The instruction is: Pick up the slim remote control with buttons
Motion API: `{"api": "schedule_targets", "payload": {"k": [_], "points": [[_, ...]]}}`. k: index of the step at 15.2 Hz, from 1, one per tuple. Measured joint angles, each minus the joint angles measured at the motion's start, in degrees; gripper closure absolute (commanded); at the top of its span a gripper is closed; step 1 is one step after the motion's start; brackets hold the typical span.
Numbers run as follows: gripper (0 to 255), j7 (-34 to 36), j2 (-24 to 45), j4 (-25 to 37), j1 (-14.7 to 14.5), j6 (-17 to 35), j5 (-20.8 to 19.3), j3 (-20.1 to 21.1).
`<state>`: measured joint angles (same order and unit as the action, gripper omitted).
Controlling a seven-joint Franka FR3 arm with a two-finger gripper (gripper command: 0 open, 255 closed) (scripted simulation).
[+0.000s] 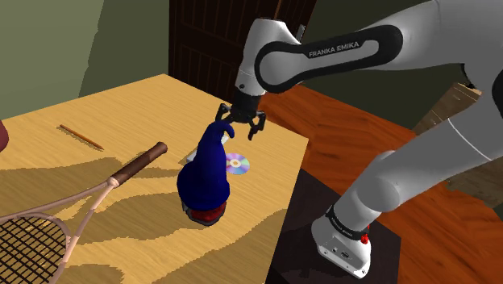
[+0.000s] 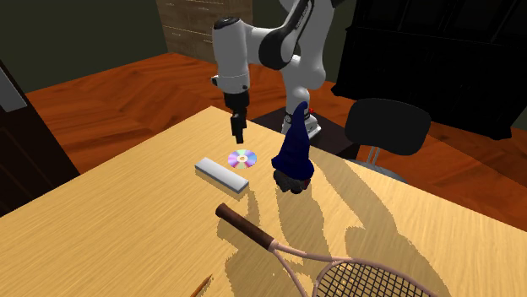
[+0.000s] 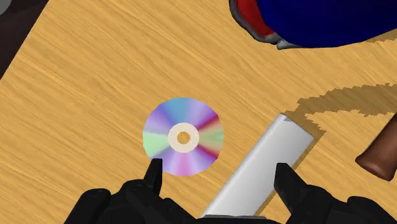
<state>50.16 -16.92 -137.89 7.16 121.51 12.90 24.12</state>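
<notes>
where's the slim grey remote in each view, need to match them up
Shoulder view: the slim pale grey slab remote is mostly hidden behind the blue pointed hat, with one end showing at the hat's left.
Second exterior view: it lies flat, left of the rainbow-sheened disc.
Wrist view: it lies slanted beside the disc.
Shared landmark: the disc.

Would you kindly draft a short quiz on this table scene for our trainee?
1. True or false: the gripper is shut on the grey remote.
2. Which thing lies nearest the remote? A the shiny disc; B the pencil; C the chair.
3. Fill in: the cone-shaped thing beside the disc is dark ___.
Key: 1 false, its fingers stand apart above the remote; 2 A; 3 blue.
</notes>
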Motion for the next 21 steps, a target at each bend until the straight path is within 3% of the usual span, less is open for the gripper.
{"api": "schedule_targets", "payload": {"k": [4, 9, 17, 18, 21], "points": [[0, 13.3, 10.2, 4.6, 2.6, 6.1, -5.5, 3.5], [0, 29.9, 21.8, 10.4, 3.4, 11.2, -14.7, 4.0], [0, 34.7, 27.5, 10.3, 2.6, 16.3, -19.0, 3.0], [255, 34.8, 27.7, 10.2, 2.6, 16.5, -19.2, 2.9], [255, 34.9, 27.8, 10.2, 2.5, 16.7, -19.3, 2.9]]}}
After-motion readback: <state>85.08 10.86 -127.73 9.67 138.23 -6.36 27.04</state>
